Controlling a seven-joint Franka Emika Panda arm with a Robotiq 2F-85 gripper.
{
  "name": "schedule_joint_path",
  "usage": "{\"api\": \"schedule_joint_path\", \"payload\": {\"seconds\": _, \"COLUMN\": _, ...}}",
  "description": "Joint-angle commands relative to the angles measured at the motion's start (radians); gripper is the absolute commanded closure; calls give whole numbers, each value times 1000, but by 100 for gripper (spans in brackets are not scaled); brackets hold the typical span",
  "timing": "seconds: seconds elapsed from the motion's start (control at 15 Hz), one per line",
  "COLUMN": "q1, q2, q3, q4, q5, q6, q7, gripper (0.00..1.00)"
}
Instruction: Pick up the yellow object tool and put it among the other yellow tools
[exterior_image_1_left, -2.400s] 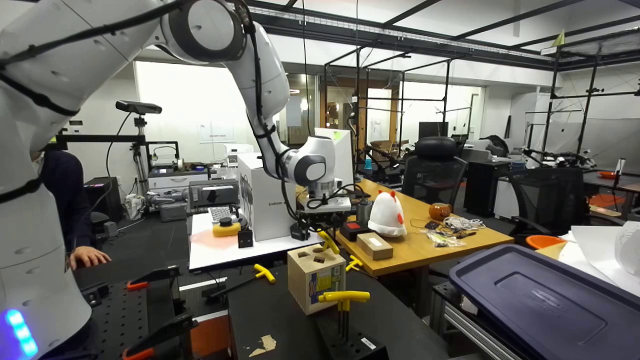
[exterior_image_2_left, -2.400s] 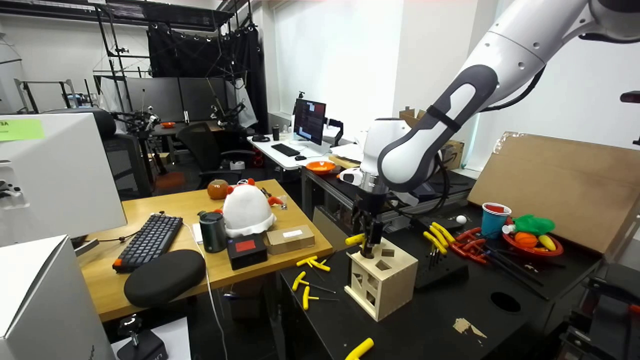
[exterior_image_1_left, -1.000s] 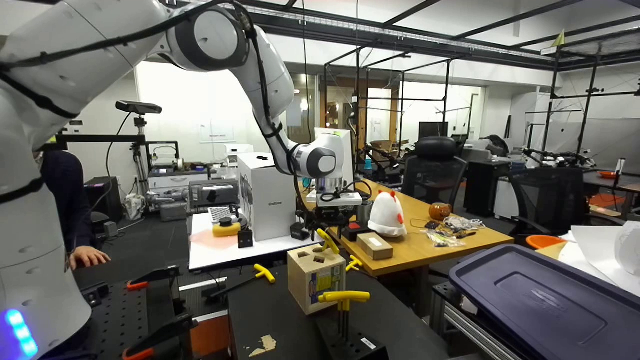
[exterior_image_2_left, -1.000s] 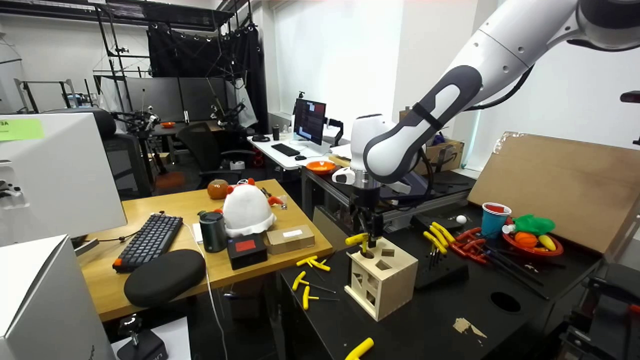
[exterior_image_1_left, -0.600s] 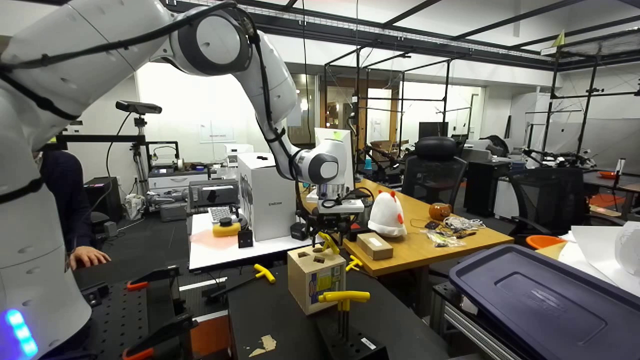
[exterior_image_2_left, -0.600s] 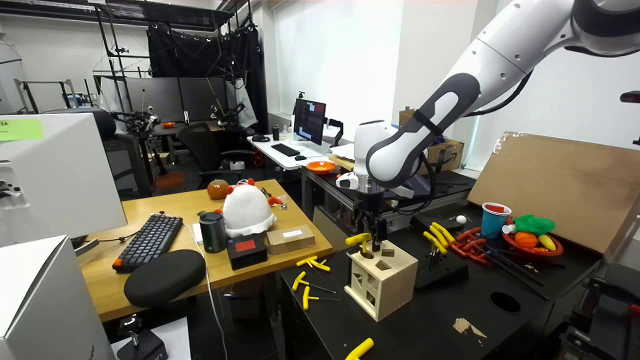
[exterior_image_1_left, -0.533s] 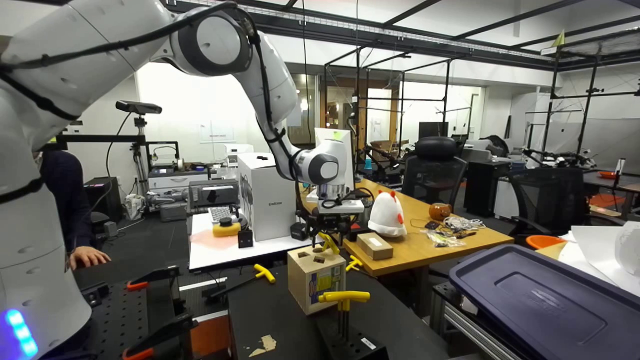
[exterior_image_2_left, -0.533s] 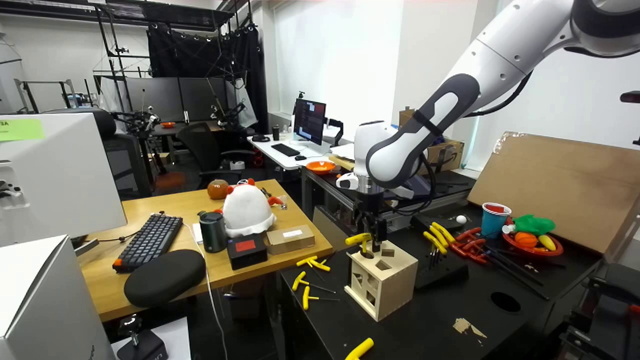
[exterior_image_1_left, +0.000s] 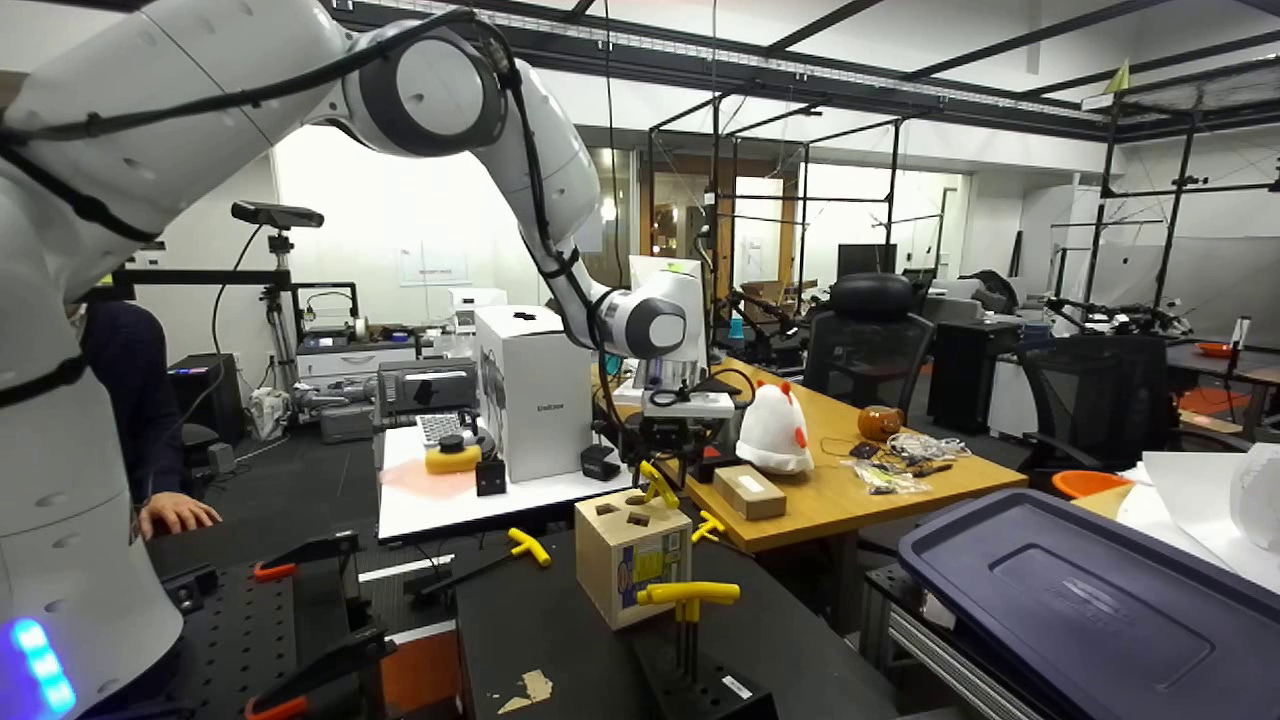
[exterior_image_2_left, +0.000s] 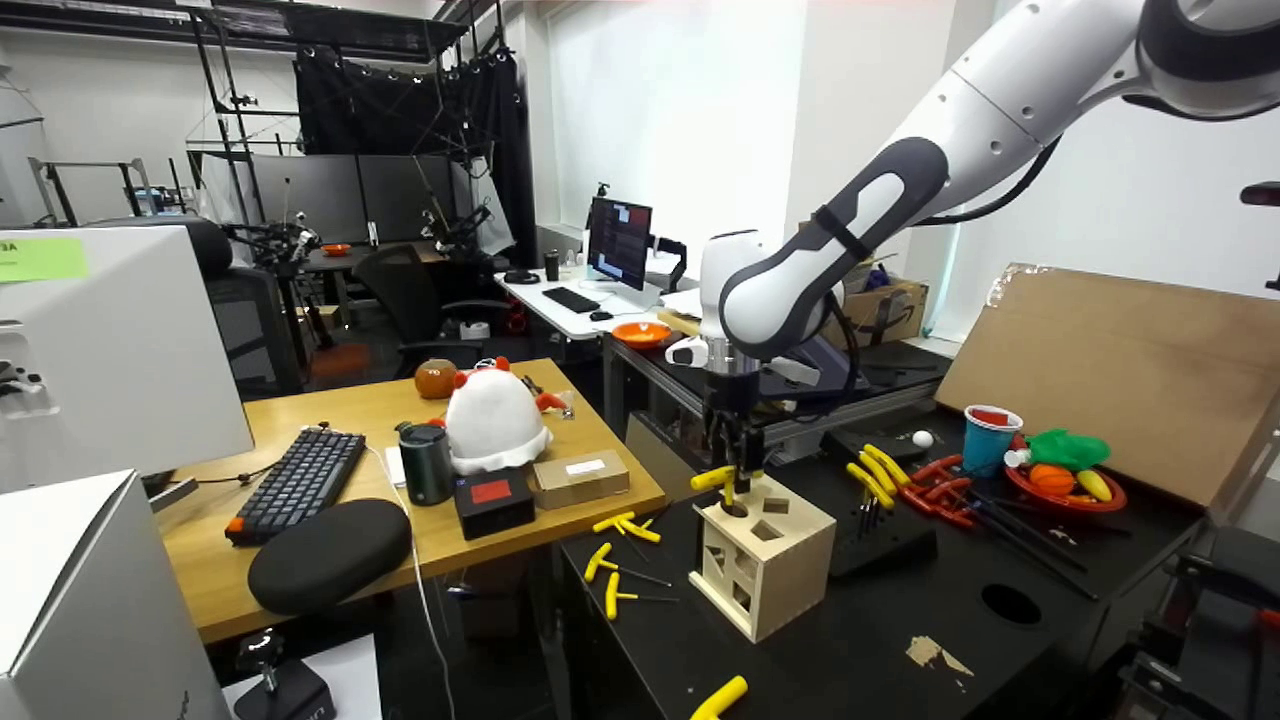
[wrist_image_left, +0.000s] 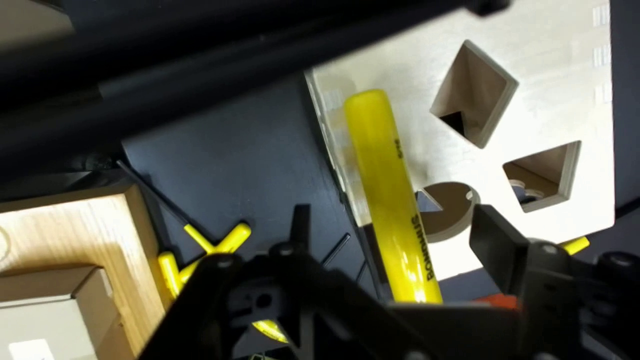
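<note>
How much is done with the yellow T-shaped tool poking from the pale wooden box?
Done: the black two-fingered gripper is at the tool. In hand: probably the grasp; the wrist view shows the tool between the open jaws. To do: closing, lifting it from the box, placing it, likely among yellow T-handled tools in the black holder.

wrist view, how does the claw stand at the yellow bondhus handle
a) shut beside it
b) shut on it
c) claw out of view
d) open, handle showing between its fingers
d: the fingers of the claw stand well apart, and a gap shows on each side of the handle.
</note>
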Motion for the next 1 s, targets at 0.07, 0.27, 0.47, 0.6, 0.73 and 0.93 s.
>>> {"api": "schedule_joint_path", "payload": {"seconds": 0.07, "q1": -2, "q2": 15, "q3": 2, "q4": 54, "q5": 30, "q6": -73, "q7": 3, "gripper": 57}}
{"api": "schedule_joint_path", "payload": {"seconds": 0.27, "q1": -2, "q2": 21, "q3": 2, "q4": 65, "q5": 43, "q6": -86, "q7": 1, "gripper": 80}}
{"api": "schedule_joint_path", "payload": {"seconds": 0.47, "q1": -3, "q2": 24, "q3": 2, "q4": 70, "q5": 51, "q6": -97, "q7": 2, "gripper": 99}}
{"api": "schedule_joint_path", "payload": {"seconds": 0.6, "q1": -2, "q2": 24, "q3": 1, "q4": 78, "q5": 52, "q6": -108, "q7": 4, "gripper": 94}}
{"api": "schedule_joint_path", "payload": {"seconds": 0.73, "q1": 0, "q2": 18, "q3": 1, "q4": 78, "q5": 51, "q6": -108, "q7": 2, "gripper": 94}}
{"api": "schedule_joint_path", "payload": {"seconds": 0.93, "q1": 1, "q2": 2, "q3": -1, "q4": 78, "q5": 49, "q6": -99, "q7": 8, "gripper": 94}}
